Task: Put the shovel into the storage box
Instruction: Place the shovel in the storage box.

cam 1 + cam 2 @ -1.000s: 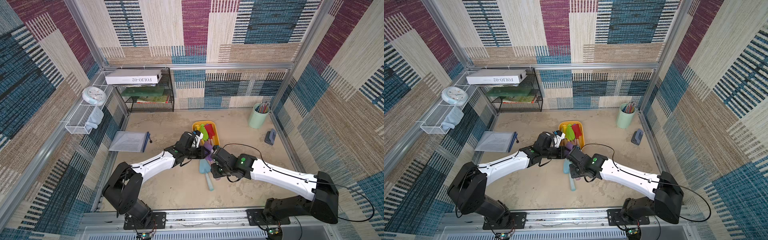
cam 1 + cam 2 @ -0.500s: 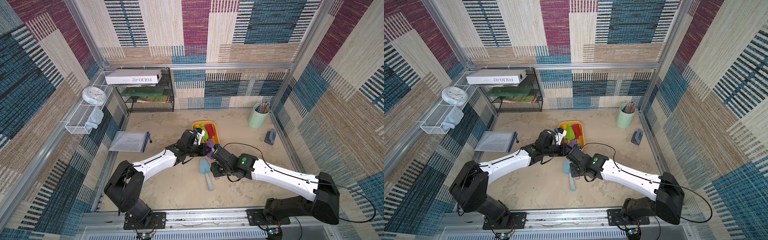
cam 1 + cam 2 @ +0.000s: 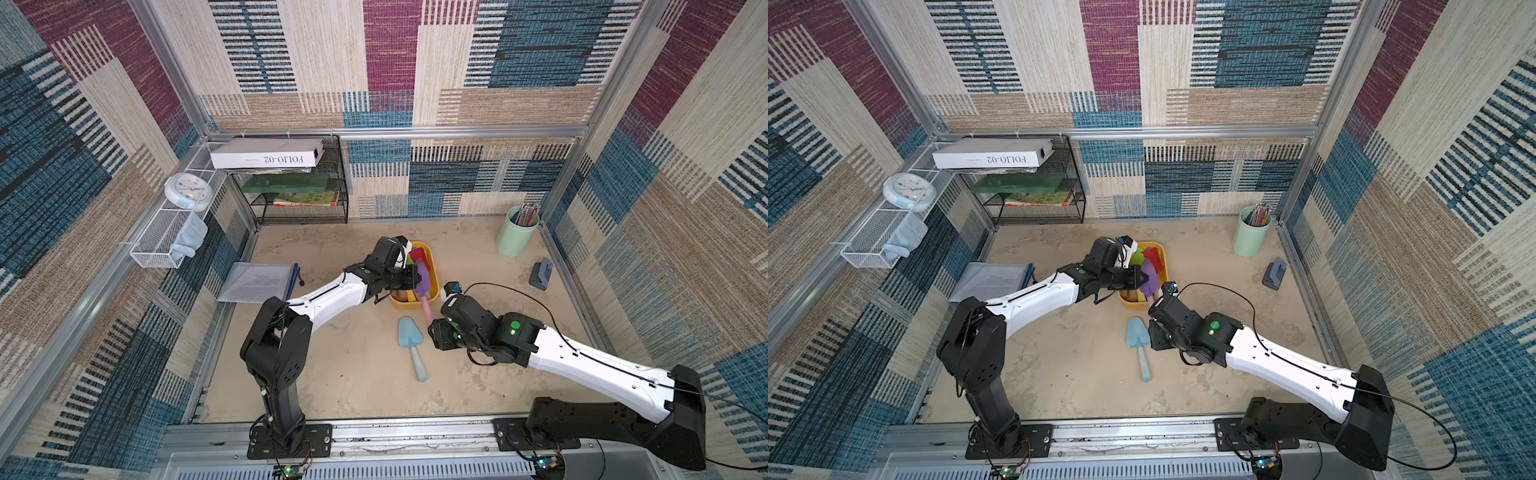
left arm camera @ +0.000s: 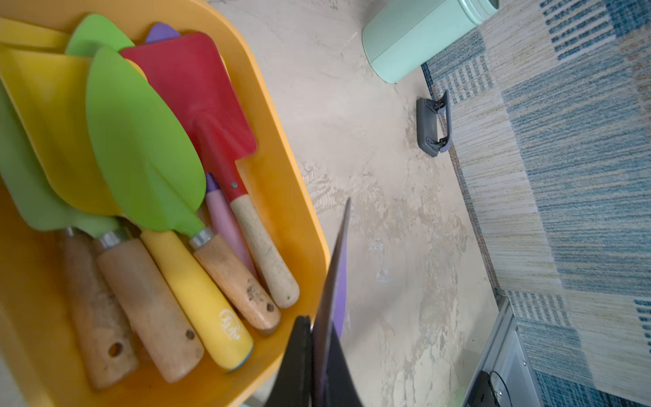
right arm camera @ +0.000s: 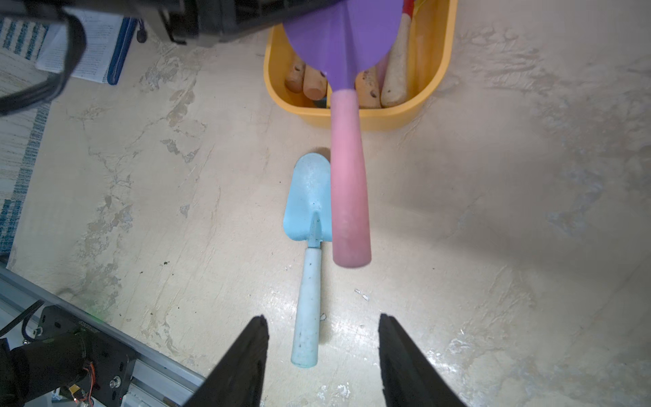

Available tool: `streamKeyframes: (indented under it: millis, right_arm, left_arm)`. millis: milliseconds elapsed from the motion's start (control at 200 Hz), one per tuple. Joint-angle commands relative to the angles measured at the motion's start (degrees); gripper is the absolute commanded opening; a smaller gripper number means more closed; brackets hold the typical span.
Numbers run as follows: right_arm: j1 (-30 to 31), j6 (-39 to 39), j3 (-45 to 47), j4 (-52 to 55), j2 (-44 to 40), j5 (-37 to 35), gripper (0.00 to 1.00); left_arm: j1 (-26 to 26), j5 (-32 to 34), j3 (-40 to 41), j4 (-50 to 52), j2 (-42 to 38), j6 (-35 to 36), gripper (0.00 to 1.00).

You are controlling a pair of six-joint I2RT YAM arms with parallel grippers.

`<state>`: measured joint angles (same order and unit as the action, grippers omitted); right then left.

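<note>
storage box (image 3: 436, 272): yellow-orange tub, mid table. Holds shovel pile (image 4: 148, 158): green, yellow and red blades at far end, handles (mostly wood, one yellow) at near end.
purple shovel (image 5: 348, 183): not inside yet. Blade sits over box's near end, above the handles; pink handle pokes out past near rim, over the table.
left gripper (image 3: 409, 277): clamped on the purple blade.
right gripper (image 5: 322, 322): jaws spread, nothing between them; near blue shovel, apart from it.
blue shovel (image 3: 409, 338): flat on table just outside box's near end, blade toward box.
pencil cup (image 3: 514, 239): mint, far right corner, coloured pencils (image 3: 525, 215) inside.
wire basket (image 3: 151, 253): on left wall, pale-blue cloth (image 3: 189, 240) in it, clock (image 3: 188, 192) further along.
rack (image 3: 299, 216): black mesh, books (image 3: 305, 199) on shelves, white box (image 3: 266, 153) on top.
</note>
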<state>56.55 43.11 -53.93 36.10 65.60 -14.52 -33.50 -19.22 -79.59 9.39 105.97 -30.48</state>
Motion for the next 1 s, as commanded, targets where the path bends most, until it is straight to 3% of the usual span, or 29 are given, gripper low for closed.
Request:
streamKeyframes:
  millis: [0, 571, 997]
  right_arm:
    - [-0.22, 1.26, 1.27, 0.39, -1.88, -1.38, 0.55]
    - [-1.43, 2.41, 4.54, 2.1, -5.66, -1.12, 0.54]
    - [-2.81, 2.33, 5.82, 2.6, -6.8, -0.51, 0.54]
  left_arm:
    - [1.43, 0.2, -4.94, 3.59, 2.76, 2.96, 0.0]
    - [5.37, 0.79, -26.58, 10.85, 16.96, 6.84, 0.0]
    - [5.72, 0.68, -35.53, 13.78, 24.12, 7.73, 0.0]
